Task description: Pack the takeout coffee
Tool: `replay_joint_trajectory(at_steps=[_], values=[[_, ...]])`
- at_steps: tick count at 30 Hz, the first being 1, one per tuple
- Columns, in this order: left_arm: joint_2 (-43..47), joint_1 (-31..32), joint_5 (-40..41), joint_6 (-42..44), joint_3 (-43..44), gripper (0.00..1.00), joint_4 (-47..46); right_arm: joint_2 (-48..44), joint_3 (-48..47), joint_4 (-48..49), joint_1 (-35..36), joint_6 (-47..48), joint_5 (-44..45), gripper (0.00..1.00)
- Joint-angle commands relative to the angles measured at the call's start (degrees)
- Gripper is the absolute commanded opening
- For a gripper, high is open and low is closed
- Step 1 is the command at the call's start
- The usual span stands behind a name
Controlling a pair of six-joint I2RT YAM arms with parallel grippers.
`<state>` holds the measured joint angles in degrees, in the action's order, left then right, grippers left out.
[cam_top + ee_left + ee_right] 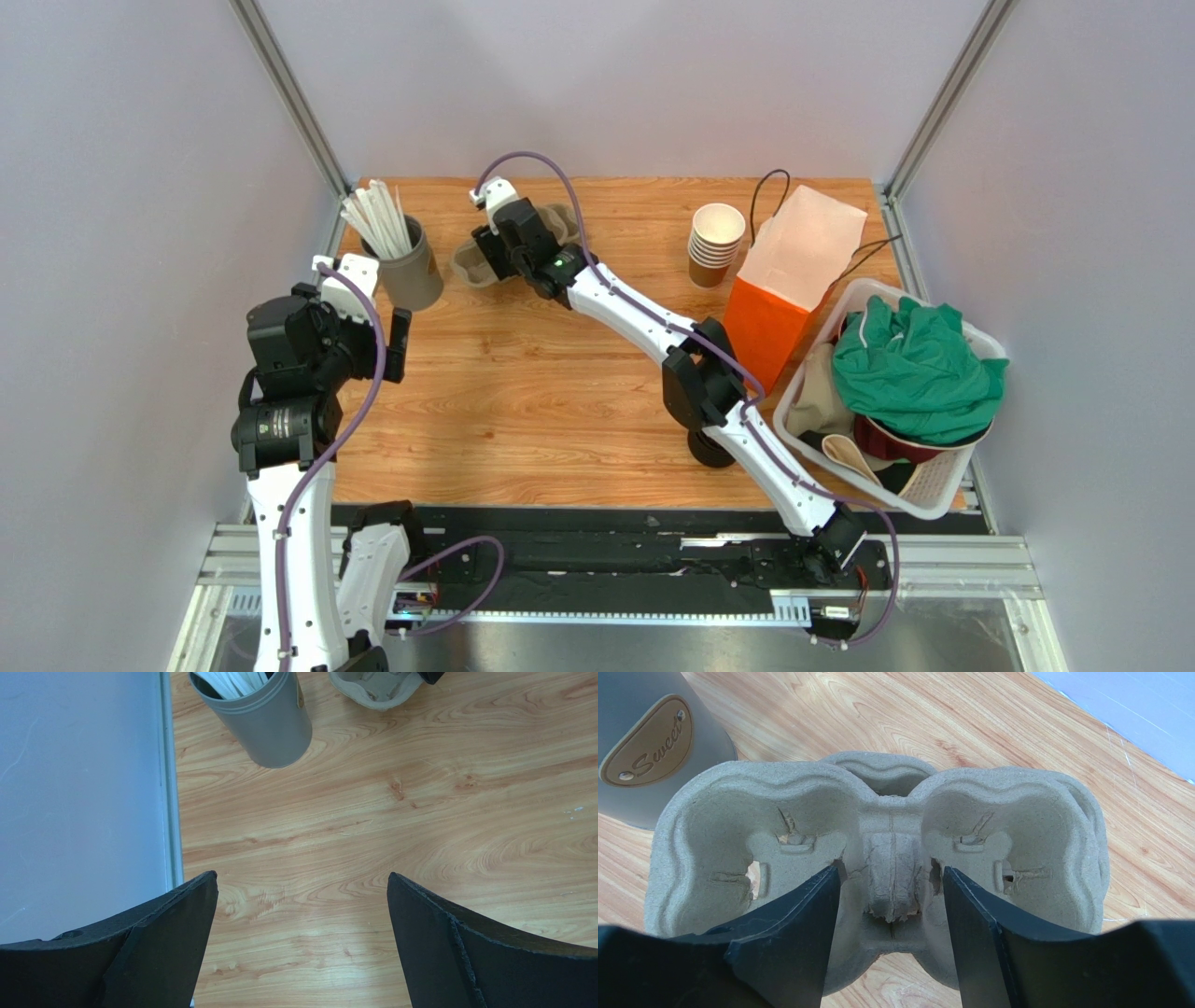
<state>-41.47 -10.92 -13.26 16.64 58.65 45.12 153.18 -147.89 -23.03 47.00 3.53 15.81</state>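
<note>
The right gripper has its jaws apart, straddling the middle ridge of the pulp cup carrier without pinching it. The left gripper gapes wide above the table. I cannot pick out the lidded coffee cup (a dark round thing under the right arm is too hidden to name).

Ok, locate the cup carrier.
Top view: the cup carrier sits far left on the table, beside the grey straw pot, under the right pincer.

The jaws straddle the middle ridge of a pulp cup carrier, beside a grey pot.
</note>
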Motion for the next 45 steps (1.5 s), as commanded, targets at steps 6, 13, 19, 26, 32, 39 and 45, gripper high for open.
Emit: replay_joint_trajectory(at_steps=[6,13,19,26,32,39,45], values=[[-0.5,-0.5,-0.6,-0.5,0.2,0.99,-1.6,0.6,0.0,2.5,-0.3,1.0,-0.9,0.56],[-0.6,-0.4,-0.7,-0.5,0.4,0.99,-1.7,1.2,0.2,2.4,-0.3,1.0,-1.3,0.49],[-0.5,-0.4,-0.6,-0.6,0.4,0.99,-1.7,1.2,0.8,1.9,-0.4,1.0,-1.1,0.4],[-0.2,-0.4,-0.6,-0.7,0.5,0.99,-1.4,-0.5,1.3,1.8,-0.4,1.3,-0.3,0.31],[0.2,-0.5,-0.8,-0.7,0.7,0.99,-1.4,-4.7,0.9,1.6,-0.8,1.7,0.5,0.31],[0.6,-0.4,-1.0,-0.8,1.5,0.99,-1.0,-12.8,1.3,-0.7,-0.9,2.1,1.0,0.29],[-0.6,-0.3,-3.0,0.4,3.6,0.99,0.1,-22.4,4.2,-5.2,-0.9,3.1,2.2,0.29]])
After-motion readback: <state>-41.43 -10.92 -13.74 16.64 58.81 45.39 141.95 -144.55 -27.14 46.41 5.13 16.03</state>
